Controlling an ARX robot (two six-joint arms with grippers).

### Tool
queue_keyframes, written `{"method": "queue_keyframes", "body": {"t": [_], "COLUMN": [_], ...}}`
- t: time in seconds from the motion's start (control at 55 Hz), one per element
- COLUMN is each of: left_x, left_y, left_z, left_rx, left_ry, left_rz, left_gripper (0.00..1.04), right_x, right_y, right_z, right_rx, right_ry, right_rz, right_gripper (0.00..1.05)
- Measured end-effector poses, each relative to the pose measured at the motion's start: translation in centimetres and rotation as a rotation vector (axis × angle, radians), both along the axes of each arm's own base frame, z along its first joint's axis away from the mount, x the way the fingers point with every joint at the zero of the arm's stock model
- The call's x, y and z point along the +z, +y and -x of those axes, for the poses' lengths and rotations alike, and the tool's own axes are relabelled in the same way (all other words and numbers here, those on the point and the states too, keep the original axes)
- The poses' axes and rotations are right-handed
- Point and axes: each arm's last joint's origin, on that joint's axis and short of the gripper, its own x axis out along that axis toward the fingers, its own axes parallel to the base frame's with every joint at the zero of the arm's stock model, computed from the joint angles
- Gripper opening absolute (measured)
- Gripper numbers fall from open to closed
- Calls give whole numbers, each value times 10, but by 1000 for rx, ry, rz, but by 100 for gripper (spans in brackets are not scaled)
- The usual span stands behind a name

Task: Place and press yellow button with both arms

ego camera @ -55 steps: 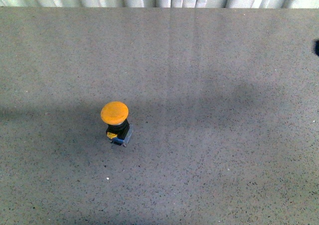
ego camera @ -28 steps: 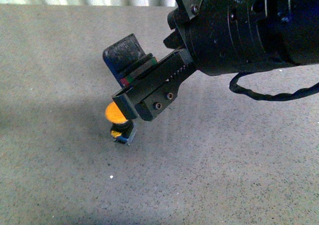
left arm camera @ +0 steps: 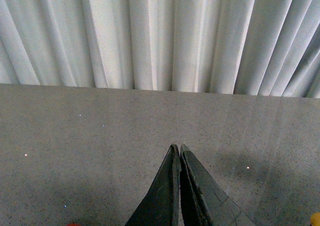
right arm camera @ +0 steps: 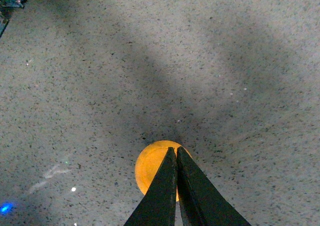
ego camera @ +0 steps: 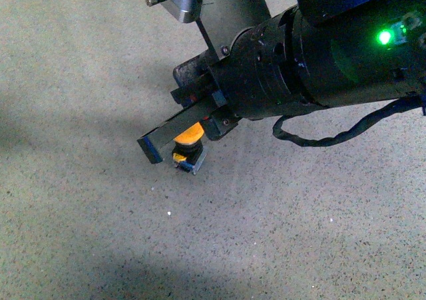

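reaching in from two o'clock, the right gripper [right arm camera: 176, 148], fingers pinched together, hangs over the yellow button [right arm camera: 150, 170], apparently to press it; left gripper [left arm camera: 178, 147], likewise closed, stands clear.

Bulky black right arm [ego camera: 319, 67] with green light [ego camera: 384, 37], twisted black cable [ego camera: 319, 140], grey metal bracket [ego camera: 223, 14]

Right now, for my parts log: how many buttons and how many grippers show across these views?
yellow button: 1
red button: 1
grippers, both shut: 2 (left gripper, right gripper)
Total: 4
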Motion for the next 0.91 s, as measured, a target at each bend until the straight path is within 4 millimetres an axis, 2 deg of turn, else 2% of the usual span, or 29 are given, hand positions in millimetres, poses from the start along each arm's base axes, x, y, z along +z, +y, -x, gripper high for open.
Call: {"method": "queue_keyframes", "body": {"t": [0.491,0.582,0.764,0.909], "left_x": [-1,-5,-4,-4], "left_y": [0,0,0,0], "left_z": [8,15,18,18], "left_rx": [0,0,2,2], "left_ry": [0,35,19,18], "left_rz": [0,0,0,0], "left_gripper": [1,1,1,1], "right_x": [-20,-23,-23,-13], "right_y": [6,6,6,-1], "right_z": [-5,-5,-6,-7], "right_rx": [-8,-8,-15,-67], "right_ry": [89,105,98,92], "right_rz": [27,30,11,-46], "right_gripper": [1,1,1,1]}}
